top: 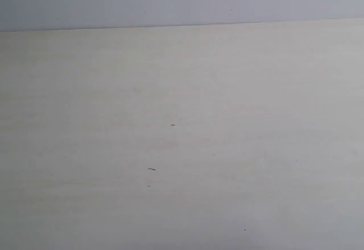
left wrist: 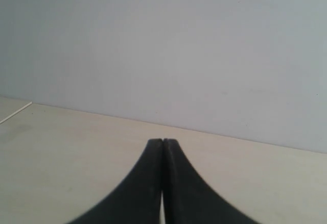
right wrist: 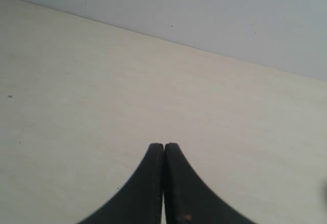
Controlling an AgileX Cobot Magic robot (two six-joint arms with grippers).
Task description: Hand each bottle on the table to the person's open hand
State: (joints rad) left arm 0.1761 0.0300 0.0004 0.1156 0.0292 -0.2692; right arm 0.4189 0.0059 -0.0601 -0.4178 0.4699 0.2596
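At the left gripper (left wrist: 162, 141), tips pressed flat together with nothing between them, held well above the table (left wrist: 61, 163) and aimed at the pale wall (left wrist: 163, 40). At the right gripper (right wrist: 163, 145), the same: closed tip to tip on nothing, tilted down toward bare wood grain.

Further out, no bottle in any of the three views, and no open hand either. Only a few tiny dark specks (top: 152, 169) near the middle of the exterior view. Impossible to tell from this whether all bottles are handed over or none is laid out yet.

For the step in hand, probably a matter of waiting and readying:
- Keep both arms back from the middle, leaving room for a bottle and a palm.
- Spread the jaws wide well short of any bottle, never beside it; light plastic likely tips at a nudge.
- Reach with the arm on the bottle's own side.
- Close gently round the body below the cap, upright; thin walls probably dent.
- Release only with the bottle resting on a steady palm.
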